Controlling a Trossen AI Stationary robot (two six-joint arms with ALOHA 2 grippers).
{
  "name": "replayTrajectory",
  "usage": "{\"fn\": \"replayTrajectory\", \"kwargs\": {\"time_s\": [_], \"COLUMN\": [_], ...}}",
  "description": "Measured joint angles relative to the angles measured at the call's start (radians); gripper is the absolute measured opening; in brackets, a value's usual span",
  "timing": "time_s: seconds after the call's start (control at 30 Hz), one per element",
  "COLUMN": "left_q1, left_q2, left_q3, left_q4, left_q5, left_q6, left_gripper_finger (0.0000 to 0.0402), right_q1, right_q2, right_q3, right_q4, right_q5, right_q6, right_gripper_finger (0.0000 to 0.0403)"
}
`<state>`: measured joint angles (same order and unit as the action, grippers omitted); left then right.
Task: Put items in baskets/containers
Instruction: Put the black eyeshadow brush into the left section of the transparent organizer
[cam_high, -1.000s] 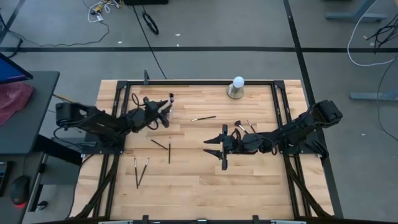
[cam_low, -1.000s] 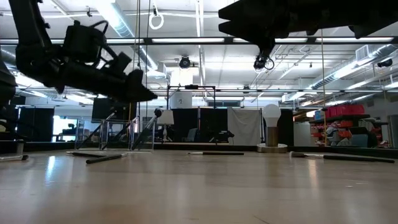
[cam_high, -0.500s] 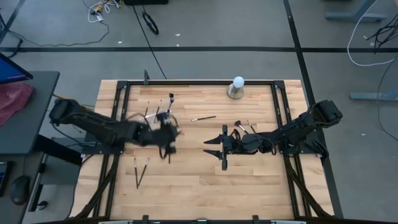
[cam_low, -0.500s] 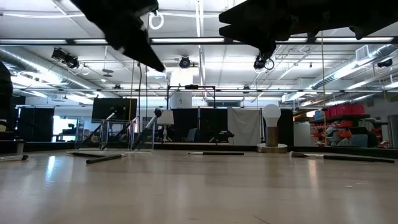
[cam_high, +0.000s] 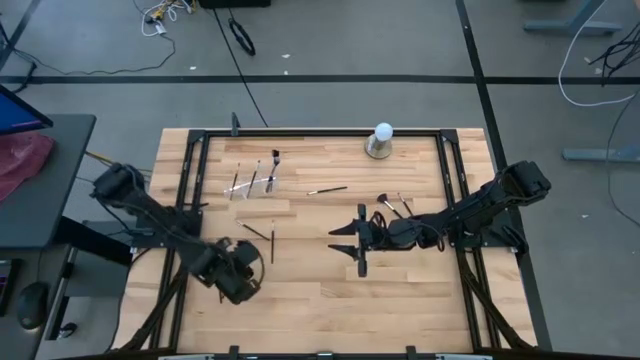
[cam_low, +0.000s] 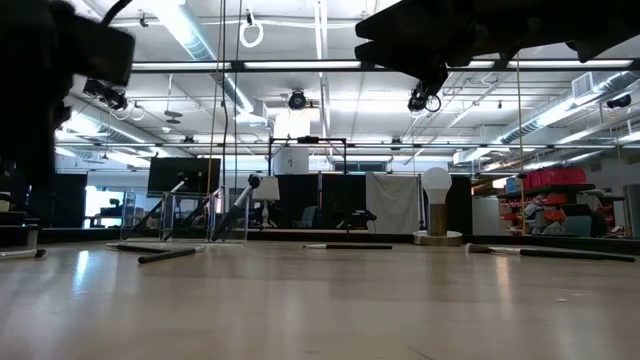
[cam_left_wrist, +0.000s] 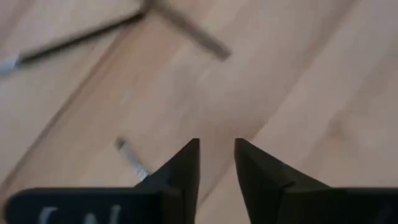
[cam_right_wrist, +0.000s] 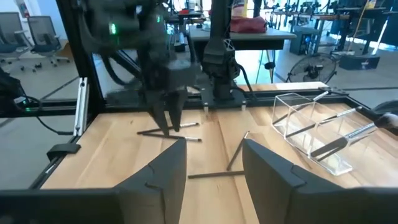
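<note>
A clear compartment holder (cam_high: 254, 180) stands at the far left with a few dark brushes leaning in it; it also shows in the right wrist view (cam_right_wrist: 311, 134). Loose brushes lie on the table: two crossing near the middle left (cam_high: 265, 235), one farther back (cam_high: 327, 189), and a few by the right arm (cam_high: 392, 204). My left gripper (cam_high: 236, 274) points down over the near-left table, fingers a little apart and empty (cam_left_wrist: 216, 146). A silver-ferruled brush (cam_left_wrist: 130, 157) lies just beside its fingers. My right gripper (cam_high: 360, 240) hovers partly open and empty at mid-table (cam_right_wrist: 214, 155).
A white ball on a grey round base (cam_high: 381, 140) stands at the far edge, right of centre. A dark frame (cam_high: 190, 200) runs along the table's left, right and far sides. Bare wood lies between the two grippers and along the near edge.
My left gripper has swung from the clear holder at the far left toward the near edge, passing over the two crossed brushes, and now points down over the near-left table. The holder and its brushes are uncovered. My right gripper has kept still.
</note>
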<state>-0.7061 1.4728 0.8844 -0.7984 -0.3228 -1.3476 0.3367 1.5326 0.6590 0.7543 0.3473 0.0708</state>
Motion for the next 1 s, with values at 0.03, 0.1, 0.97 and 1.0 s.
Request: {"fn": "replayTrajectory", "kwargs": {"time_s": [0.03,0.1,0.97,1.0], "left_q1": [-0.013,-0.041,-0.312,-0.32], "left_q2": [0.004,0.013,0.342,0.347], "left_q3": [-0.012,-0.031,-0.055,-0.056], "left_q4": [-0.001,-0.005,-0.039,-0.039], "left_q5": [0.003,-0.001,-0.276,-0.288], "left_q6": [-0.045,-0.159,-0.616,-0.626], "left_gripper_finger": [0.0122,0.0149,0.0041,0.0027], "right_q1": [0.0,0.0,-0.002,-0.002], "right_q2": [0.0,0.0,0.0,0.0], "right_q3": [0.0,0.0,0.0,0.0], "right_q4": [0.002,0.002,0.049,0.05], "right_q5": [0.0,0.0,0.003,0.003], "right_q6": [0.0,-0.003,-0.007,-0.007], "right_gripper_finger": [0.0158,0.0158,0.0158,0.0158]}}
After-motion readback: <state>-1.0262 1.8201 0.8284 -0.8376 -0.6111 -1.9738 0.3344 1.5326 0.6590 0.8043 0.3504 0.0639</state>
